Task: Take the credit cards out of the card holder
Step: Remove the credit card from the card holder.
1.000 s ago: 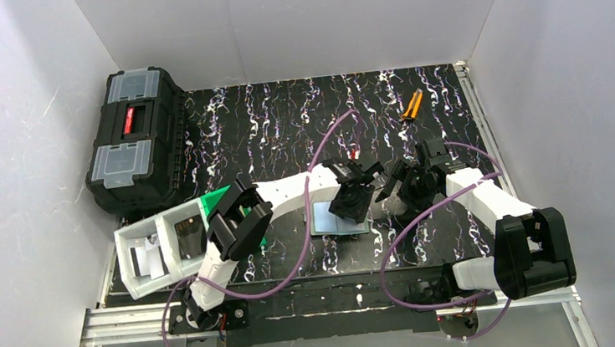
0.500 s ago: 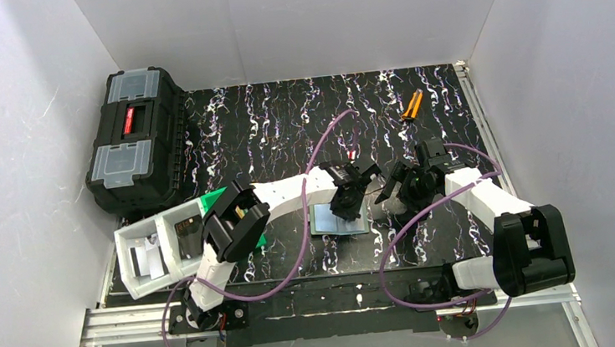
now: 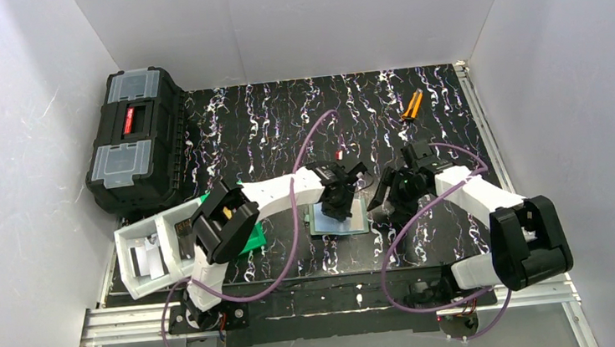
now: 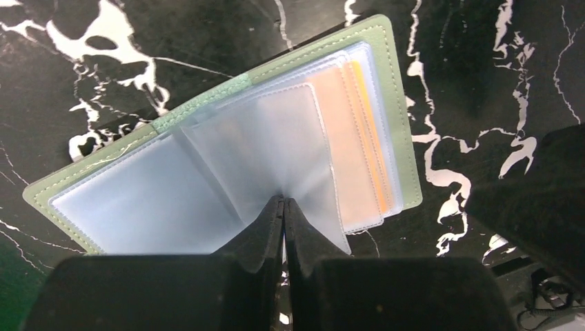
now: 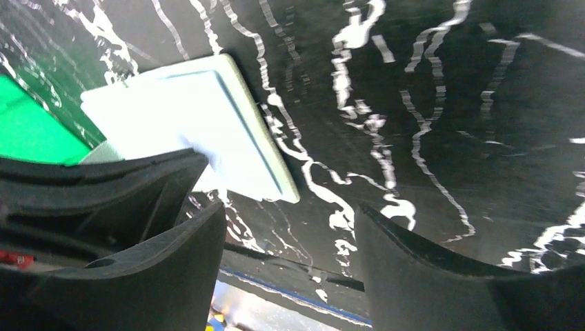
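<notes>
Left pincer [image 4: 283,207] nips a clear sleeve [image 4: 276,145] of the card holder [image 4: 138,200]; right pincer [image 5: 290,221] gapes.

Overhead and both close wrist views share the card holder [image 4: 227,145].

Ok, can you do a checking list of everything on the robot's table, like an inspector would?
surface: black marbled tabletop; nothing spilled seen.
job's things: card holder lying open; credit cards tucked in its pockets.
clutter: black toolbox, orange tool, white bins, green bin.
fingers: left fingers shut, pinching a clear pocket leaf of the holder; right fingers open and empty, beside the holder.
cables: purple cables loop off both arms.
surroundings: white walls; metal rail at the near edge.
</notes>
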You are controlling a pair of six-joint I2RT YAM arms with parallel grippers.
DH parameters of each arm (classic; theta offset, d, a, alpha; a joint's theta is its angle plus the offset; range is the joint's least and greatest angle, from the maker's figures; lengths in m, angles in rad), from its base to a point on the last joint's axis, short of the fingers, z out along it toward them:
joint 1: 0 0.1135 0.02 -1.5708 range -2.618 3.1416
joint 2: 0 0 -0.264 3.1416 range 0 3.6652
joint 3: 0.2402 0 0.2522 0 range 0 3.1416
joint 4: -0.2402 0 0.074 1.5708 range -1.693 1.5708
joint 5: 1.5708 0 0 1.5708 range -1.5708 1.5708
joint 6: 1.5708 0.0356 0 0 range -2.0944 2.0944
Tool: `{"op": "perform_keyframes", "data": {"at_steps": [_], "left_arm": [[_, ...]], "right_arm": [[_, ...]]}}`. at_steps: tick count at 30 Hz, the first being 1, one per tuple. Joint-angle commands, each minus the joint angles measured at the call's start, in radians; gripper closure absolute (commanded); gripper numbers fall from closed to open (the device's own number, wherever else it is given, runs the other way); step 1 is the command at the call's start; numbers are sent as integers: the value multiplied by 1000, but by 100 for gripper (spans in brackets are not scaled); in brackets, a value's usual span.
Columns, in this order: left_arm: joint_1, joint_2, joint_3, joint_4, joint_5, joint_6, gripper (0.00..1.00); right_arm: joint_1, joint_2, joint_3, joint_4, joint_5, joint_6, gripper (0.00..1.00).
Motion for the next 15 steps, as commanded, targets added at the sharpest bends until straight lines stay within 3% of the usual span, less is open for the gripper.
{"op": "perform_keyframes", "data": {"at_steps": [1, 9, 15], "left_arm": [[59, -94, -90, 36, 74, -36, 100], [98, -151, -166, 114, 167, -68, 100], [118, -185, -200, 145, 194, -80, 100]], "right_arm": [[77, 25, 77, 27, -37, 25, 27], [165, 108, 128, 75, -84, 74, 55], [211, 164, 180, 83, -82, 79, 58]]}}
